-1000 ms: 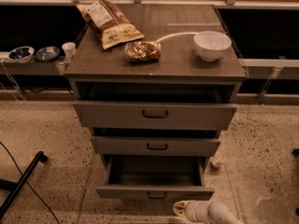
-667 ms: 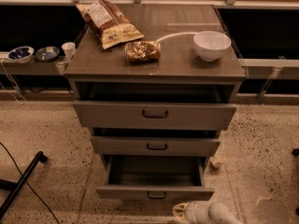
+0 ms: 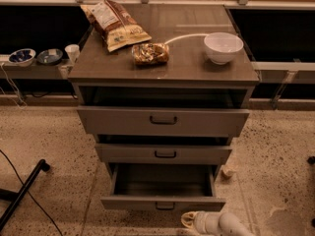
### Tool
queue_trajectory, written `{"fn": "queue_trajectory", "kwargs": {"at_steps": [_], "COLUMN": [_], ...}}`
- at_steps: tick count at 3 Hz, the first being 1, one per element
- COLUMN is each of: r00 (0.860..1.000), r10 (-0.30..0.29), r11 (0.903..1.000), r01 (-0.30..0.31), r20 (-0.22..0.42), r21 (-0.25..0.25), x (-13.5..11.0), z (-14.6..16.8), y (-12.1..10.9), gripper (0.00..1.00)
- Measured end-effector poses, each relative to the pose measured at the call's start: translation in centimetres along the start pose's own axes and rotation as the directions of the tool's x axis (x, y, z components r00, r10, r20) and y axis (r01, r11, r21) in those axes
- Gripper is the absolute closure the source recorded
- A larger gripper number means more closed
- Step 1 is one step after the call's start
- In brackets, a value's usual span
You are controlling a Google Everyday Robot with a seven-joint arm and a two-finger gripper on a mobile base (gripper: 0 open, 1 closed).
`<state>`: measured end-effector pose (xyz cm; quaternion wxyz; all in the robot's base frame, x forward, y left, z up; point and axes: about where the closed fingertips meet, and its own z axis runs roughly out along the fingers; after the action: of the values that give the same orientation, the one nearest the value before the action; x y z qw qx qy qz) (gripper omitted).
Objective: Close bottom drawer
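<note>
The bottom drawer (image 3: 162, 202) is seen pulled open at the cabinet's six o'clock, its plain grey box exposed. The end effector (image 3: 188, 220) is held low at five o'clock of the drawer's black handle (image 3: 165, 206), near the front panel; whether it is spread or pressed together cannot be told. A white bowl (image 3: 223, 47) is set on the worktop (image 3: 187, 65).

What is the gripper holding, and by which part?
Nothing visible: the gripper is in front of the open bottom drawer, right of its handle, not on it.
</note>
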<state>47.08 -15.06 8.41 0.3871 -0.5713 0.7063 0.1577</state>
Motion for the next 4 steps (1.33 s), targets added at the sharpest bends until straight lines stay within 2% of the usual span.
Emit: {"fn": "queue_trajectory", "kwargs": {"at_steps": [1,2,3,4], "r00": [0.999,0.995,0.991,0.985], "r10": [-0.037,-0.093,-0.115,-0.143], "r11": [0.9973,0.9871,0.978,0.9626], "r01": [0.036,0.087,0.101,0.115], "r20": [0.013,0.038,0.071,0.101], "r21": [0.063,0.134,0.183,0.246], "x": [-0.5,-1.8,-2.7,-4.0], "z": [-0.1,-0.7,-0.3,5.1], "y": [-1.9,-3.3,-4.4,-9.9], "gripper": [1.0,1.0,1.0,1.0]}}
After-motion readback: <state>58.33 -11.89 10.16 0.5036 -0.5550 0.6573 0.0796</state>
